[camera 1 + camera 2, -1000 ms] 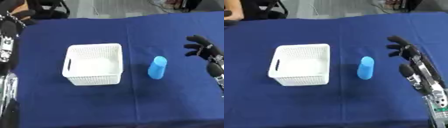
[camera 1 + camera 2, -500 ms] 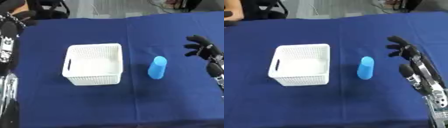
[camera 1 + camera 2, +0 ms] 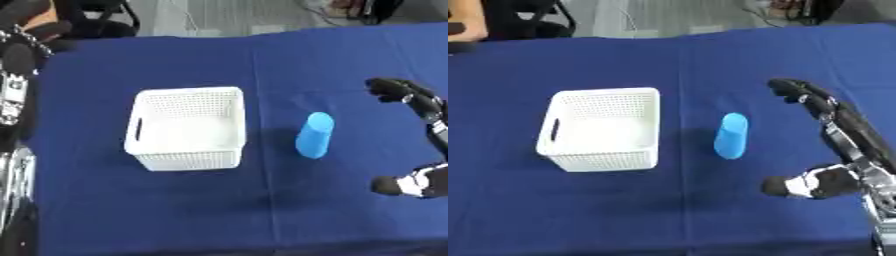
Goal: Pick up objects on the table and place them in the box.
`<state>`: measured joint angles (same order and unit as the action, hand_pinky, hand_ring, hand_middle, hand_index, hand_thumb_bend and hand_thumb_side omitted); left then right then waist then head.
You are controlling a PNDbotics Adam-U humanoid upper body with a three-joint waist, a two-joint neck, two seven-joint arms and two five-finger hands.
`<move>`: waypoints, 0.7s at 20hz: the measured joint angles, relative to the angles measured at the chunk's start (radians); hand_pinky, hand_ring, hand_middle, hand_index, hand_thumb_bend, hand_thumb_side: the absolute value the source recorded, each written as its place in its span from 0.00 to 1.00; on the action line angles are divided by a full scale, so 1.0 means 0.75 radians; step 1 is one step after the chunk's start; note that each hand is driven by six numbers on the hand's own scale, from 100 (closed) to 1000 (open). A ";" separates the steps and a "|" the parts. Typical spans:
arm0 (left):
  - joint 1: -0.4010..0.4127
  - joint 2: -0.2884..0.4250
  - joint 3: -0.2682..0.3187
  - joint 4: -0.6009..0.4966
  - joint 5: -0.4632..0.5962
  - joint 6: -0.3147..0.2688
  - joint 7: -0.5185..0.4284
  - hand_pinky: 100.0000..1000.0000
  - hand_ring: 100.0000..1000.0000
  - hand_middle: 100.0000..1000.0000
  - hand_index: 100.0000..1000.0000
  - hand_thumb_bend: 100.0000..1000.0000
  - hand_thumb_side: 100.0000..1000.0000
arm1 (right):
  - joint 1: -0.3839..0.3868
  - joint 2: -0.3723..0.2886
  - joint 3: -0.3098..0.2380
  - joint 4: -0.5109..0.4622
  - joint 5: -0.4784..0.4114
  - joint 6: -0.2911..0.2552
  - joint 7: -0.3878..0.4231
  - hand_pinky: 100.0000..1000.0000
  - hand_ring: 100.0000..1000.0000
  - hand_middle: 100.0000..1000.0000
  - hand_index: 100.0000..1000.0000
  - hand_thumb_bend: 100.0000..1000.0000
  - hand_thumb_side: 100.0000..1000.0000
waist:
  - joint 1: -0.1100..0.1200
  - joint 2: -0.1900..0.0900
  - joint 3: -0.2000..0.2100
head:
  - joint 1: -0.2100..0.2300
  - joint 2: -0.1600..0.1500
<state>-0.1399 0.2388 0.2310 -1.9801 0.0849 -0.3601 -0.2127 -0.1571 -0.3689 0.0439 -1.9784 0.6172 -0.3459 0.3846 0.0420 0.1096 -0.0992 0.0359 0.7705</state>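
A white perforated box stood on the blue-covered worktop, left of centre, with nothing seen inside it. A light blue cylinder stood upright just to the box's right, apart from it. The right hand was over the worktop to the right of the cylinder, not touching it, spread wide with the fingers extended and the thumb apart, holding nothing. The left hand appeared at the upper left edge; its finger position could not be determined.
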 measured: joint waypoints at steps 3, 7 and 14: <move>0.000 0.000 0.000 0.000 0.000 0.000 -0.001 0.71 0.75 0.89 0.94 1.00 0.71 | 0.000 0.000 0.007 0.000 0.043 -0.008 -0.015 0.78 0.85 0.88 0.99 0.88 0.77 | 0.000 0.000 0.000 | 0.000 0.000; 0.000 0.000 0.000 0.000 0.001 -0.001 -0.002 0.71 0.75 0.89 0.94 1.00 0.71 | -0.002 0.000 0.009 0.000 0.060 -0.010 -0.024 0.79 0.85 0.87 0.99 0.88 0.76 | 0.000 0.000 0.000 | 0.000 0.000; 0.000 0.000 0.000 0.000 0.002 0.002 -0.009 0.71 0.75 0.89 0.94 1.00 0.71 | -0.029 -0.041 0.021 -0.001 0.057 -0.003 -0.036 0.78 0.84 0.87 0.99 0.88 0.76 | 0.000 0.000 0.003 | 0.000 0.000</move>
<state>-0.1399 0.2388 0.2308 -1.9801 0.0862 -0.3585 -0.2196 -0.1787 -0.3997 0.0599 -1.9791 0.6603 -0.3482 0.3580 0.0419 0.1096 -0.0967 0.0359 0.7705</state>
